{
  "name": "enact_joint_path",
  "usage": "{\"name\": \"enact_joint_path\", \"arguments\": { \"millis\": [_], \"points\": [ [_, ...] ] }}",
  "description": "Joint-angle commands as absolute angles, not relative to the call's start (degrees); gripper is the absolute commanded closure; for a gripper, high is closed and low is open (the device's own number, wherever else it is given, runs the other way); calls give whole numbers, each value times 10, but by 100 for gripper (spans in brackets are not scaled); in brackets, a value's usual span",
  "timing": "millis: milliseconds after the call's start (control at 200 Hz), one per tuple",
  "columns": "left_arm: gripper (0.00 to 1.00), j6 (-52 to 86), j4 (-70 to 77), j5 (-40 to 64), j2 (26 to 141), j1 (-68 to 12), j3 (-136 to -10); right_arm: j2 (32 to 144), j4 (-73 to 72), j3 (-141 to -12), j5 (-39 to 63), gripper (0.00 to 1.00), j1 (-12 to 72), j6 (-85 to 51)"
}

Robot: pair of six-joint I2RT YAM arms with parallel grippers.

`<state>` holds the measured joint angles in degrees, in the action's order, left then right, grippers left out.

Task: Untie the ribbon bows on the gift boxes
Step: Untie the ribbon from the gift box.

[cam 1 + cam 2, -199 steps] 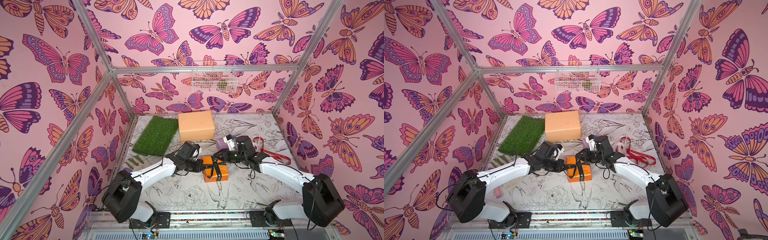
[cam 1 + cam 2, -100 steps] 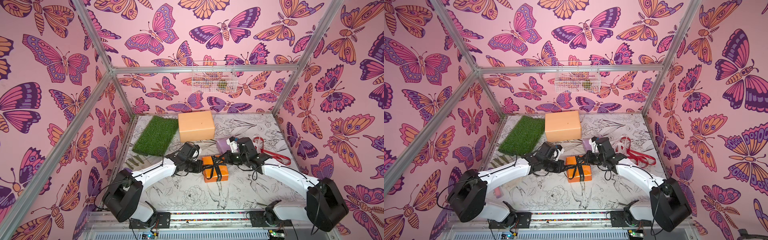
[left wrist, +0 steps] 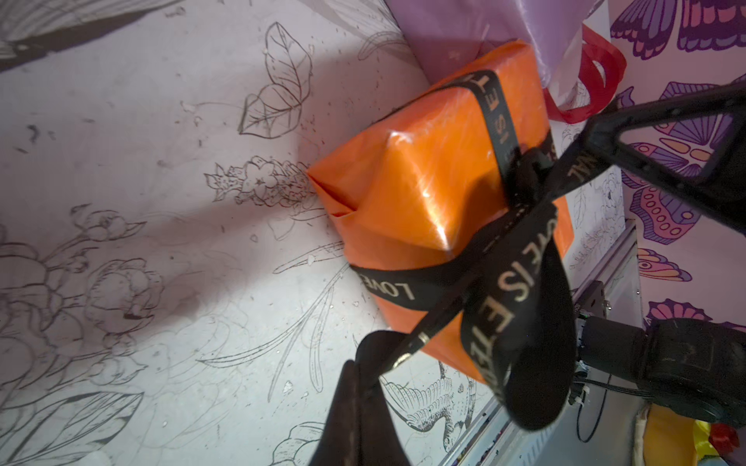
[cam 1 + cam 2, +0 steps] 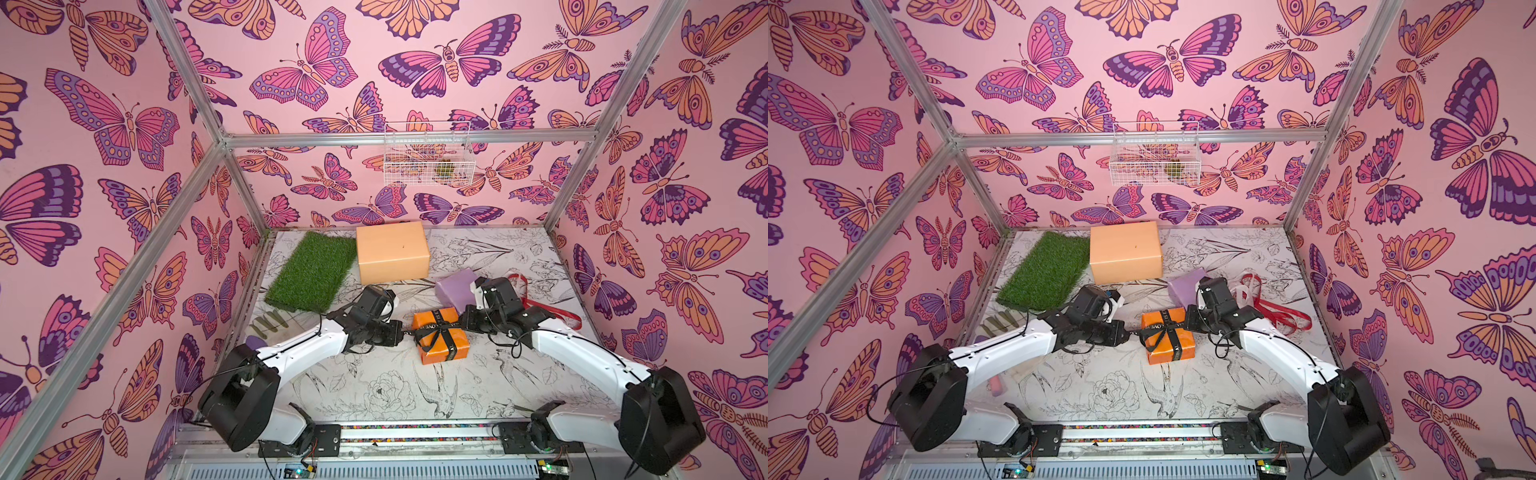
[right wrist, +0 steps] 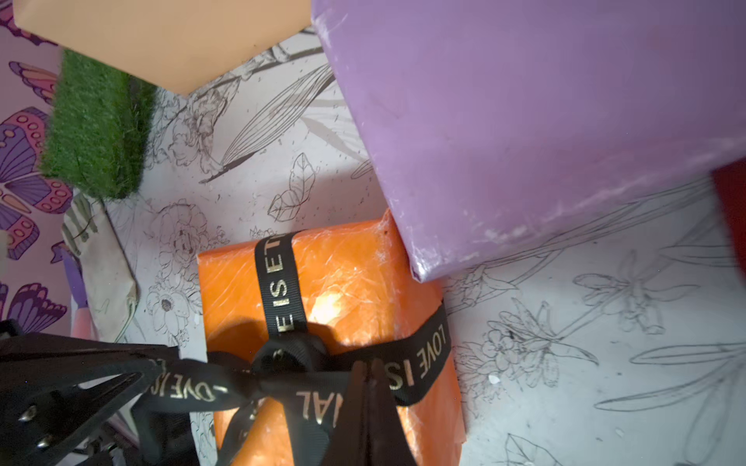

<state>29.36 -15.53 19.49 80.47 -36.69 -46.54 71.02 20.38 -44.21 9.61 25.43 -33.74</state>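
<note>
Jaws on both arms are pressed flat together on the black ribbon (image 3: 520, 322), so neither pair of fingers shows any gap. The left gripper (image 3: 369, 365) pinches the end of one tail, which runs taut and edge-on from its fingertips to the knot (image 5: 282, 359). A large lettered loop hangs slack just beside that taut strand. The right gripper (image 5: 368, 375) clamps a lettered strand right next to the knot, on the side away from the left fingers. The knot is tied and sits on top of the orange box (image 4: 442, 345), with bands of the same ribbon crossing the box's faces. In both top views that box rests on the table (image 4: 374, 386) directly between the two sets of fingertips, the left ones just off one edge and the right ones over the opposite edge. Beyond the right fingers, a corner of the lilac box (image 5: 524, 121) comes up against a far corner of the orange box; whether they touch cannot be told. Behind the right gripper's wrist the red ribbon (image 4: 1285, 318) and the pale ribbon (image 4: 1246, 293) lie loose on the table. Well beyond the left fingers stand the peach box (image 4: 392, 251) and, beside it, the grass mat (image 4: 313, 272).
</note>
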Motion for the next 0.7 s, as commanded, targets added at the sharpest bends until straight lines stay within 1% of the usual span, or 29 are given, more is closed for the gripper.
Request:
{"name": "enact_joint_path", "arguments": {
  "millis": [0,85,125,280,426,591,696],
  "points": [
    [100,273,-199,154,761,-332,-437,669,256,-462,17,100,223,-311],
    [100,266,-203,144,735,-299,-414,641,264,-454,18,100,187,-302],
    [100,262,-206,142,704,-284,-407,630,257,-446,25,100,171,-301],
    [100,246,-226,131,675,-243,-403,610,256,-434,25,100,135,-301],
    [100,236,-241,122,643,-198,-404,598,257,-425,39,100,82,-302],
    [100,238,-237,115,628,-172,-404,581,266,-415,55,100,2,-298],
    [100,242,-228,128,632,-167,-403,579,253,-408,71,100,-16,-298]
  ]
}}
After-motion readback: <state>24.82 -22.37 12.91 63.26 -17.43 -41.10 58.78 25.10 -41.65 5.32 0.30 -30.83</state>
